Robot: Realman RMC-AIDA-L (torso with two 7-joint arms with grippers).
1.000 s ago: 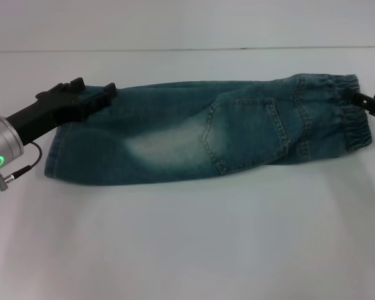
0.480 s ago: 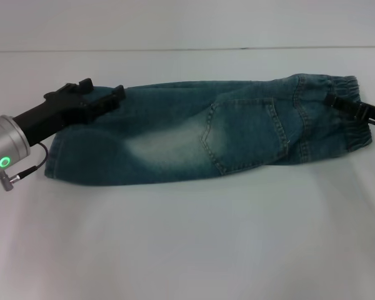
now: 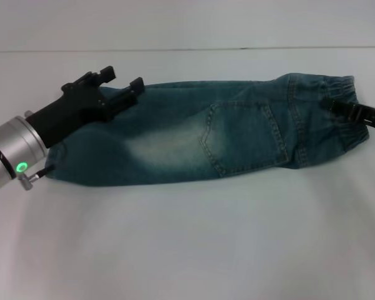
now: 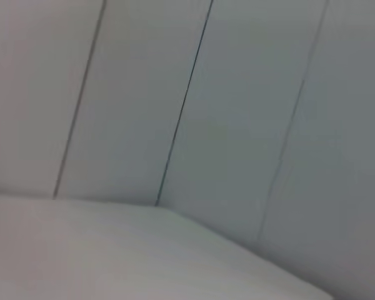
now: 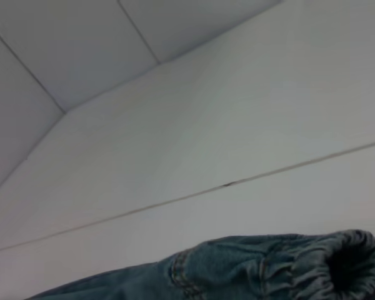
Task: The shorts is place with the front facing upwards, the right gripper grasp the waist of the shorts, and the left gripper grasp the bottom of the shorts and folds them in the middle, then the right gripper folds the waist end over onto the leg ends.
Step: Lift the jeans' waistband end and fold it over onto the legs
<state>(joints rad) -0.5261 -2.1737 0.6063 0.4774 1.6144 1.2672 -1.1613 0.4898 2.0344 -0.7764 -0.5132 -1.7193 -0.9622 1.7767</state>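
The teal-blue denim shorts (image 3: 194, 134) lie folded lengthwise on the white table, a stitched pocket facing up. Their hemmed leg ends (image 3: 57, 164) point left and the gathered waist (image 3: 345, 134) points right. My left gripper (image 3: 122, 79), on the silver wrist, hovers open over the far corner of the leg end, with nothing between its fingers. My right gripper (image 3: 337, 107), black with a white label, reaches in from the right edge and lies across the waist. In the right wrist view the waist (image 5: 337, 262) shows close up. The left wrist view shows only wall and table.
White table (image 3: 187, 237) spreads wide in front of the shorts. A pale panelled wall (image 3: 187, 22) stands behind the table's far edge.
My left gripper has risen and moved right along the far edge of the shorts. My right gripper has slid left from the edge of view onto the waist.
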